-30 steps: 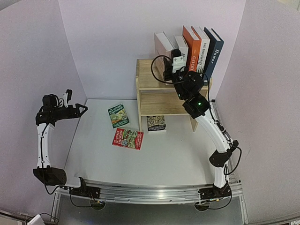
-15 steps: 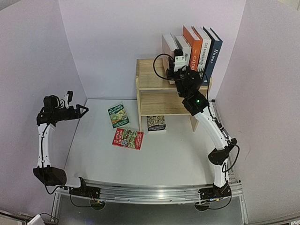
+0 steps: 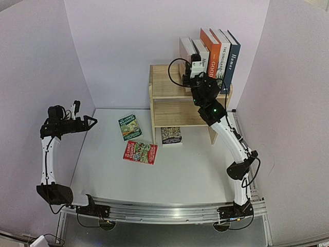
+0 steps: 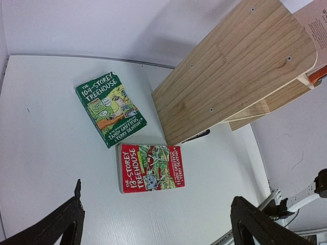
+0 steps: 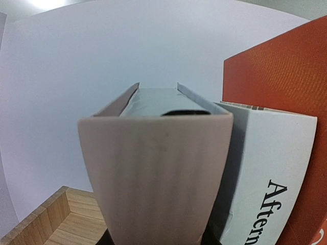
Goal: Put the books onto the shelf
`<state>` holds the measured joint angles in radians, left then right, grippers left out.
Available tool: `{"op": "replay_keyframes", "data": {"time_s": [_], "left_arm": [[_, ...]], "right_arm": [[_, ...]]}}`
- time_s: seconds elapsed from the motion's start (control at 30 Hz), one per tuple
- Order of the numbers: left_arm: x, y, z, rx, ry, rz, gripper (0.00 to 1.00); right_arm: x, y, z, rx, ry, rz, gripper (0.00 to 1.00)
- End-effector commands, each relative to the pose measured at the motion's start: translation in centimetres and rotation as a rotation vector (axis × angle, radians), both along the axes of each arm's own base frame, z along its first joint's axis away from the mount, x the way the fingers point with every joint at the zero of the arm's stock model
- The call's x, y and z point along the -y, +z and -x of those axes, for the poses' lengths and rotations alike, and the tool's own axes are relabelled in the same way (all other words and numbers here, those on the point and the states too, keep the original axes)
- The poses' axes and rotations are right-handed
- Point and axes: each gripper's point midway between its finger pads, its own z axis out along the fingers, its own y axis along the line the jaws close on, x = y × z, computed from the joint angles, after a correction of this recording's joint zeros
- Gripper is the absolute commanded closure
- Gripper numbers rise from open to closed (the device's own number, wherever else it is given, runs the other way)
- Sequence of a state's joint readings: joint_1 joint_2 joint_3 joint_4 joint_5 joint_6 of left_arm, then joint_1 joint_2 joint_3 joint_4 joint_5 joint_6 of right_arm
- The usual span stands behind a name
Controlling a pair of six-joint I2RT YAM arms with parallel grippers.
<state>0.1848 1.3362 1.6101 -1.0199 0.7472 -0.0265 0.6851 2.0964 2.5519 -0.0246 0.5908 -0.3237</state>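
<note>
White book, leftmost of 5 atop the wooden shelf, sits clamped in the right pincer; let go off-balance, it could topple left, unsupported. Left pincer gapes empty over the desk, 3 paperbacks unshelved.

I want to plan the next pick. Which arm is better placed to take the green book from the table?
Left. The left gripper is open, empty and hangs over the table near the green book. The right gripper is up at the shelf, closed on a white book.
</note>
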Motion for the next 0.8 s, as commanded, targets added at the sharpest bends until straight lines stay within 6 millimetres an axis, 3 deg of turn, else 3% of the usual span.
{"op": "replay_keyframes", "data": {"time_s": [0.0, 0.2, 0.43, 0.77], "left_arm": [[0.4, 1.3, 0.5, 0.053, -0.019, 0.009, 0.00], [0.6, 1.1, 0.5, 0.046, -0.029, 0.020, 0.00], [0.8, 1.0, 0.4, 0.039, -0.038, 0.032, 0.00], [1.0, 1.1, 0.6, 0.039, -0.052, 0.042, 0.00]], "right_arm": [[2.3, 1.5, 0.2, 0.037, -0.058, -0.038, 0.69], [2.9, 2.0, 0.7, 0.045, -0.067, -0.049, 0.57], [2.9, 2.3, 1.2, 0.061, -0.067, -0.065, 0.56], [1.4, 3.4, 3.4, 0.128, -0.094, -0.031, 0.56]]}}
